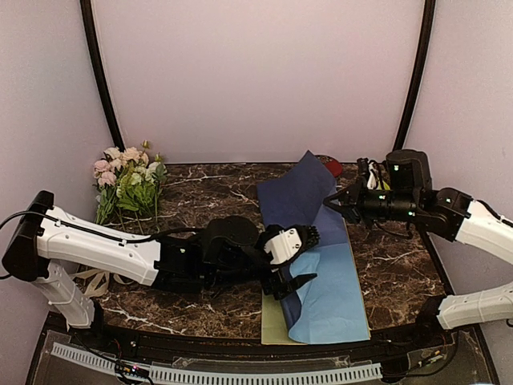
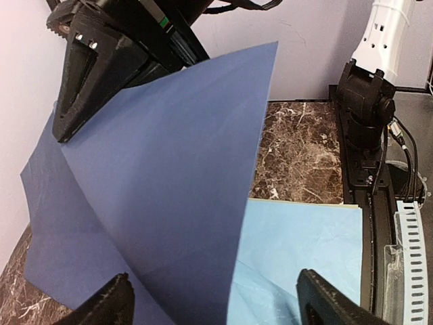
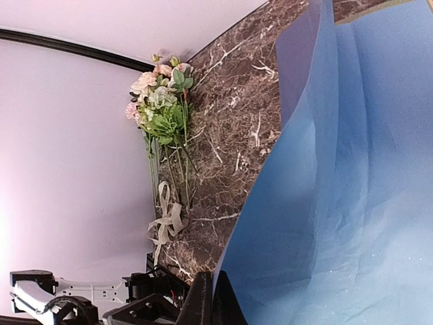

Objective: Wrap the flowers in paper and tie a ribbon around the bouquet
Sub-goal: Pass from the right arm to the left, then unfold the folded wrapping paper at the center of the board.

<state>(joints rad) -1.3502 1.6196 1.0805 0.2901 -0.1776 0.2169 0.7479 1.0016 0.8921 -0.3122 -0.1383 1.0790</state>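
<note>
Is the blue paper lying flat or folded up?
Folded up partway. The right gripper pinches the paper by an edge and holds that half up, while the lighter half lies on the table.

One desk (image 1: 200, 188) of dark marbled stone carries everything. Two arms work at it, the left arm (image 1: 96, 245) and the right arm (image 1: 473, 224). Each ends in one gripper, the left gripper (image 1: 304, 258) and the right gripper (image 1: 329, 200), two in all. Each has two fingers; both of the left pair's fingers (image 2: 101, 305) show in the left wrist view.

There are two sheets: one paper (image 1: 300, 196), dark blue on one face and lighter on the other, and one yellow-green sheet (image 1: 274, 325) under it. There is one bunch of flowers (image 1: 128, 180), its blooms too small to count surely. One ribbon (image 3: 166, 223) lies beside the stems. One small red thing (image 1: 329, 166), of a kind I cannot tell, shows behind the paper.
</note>
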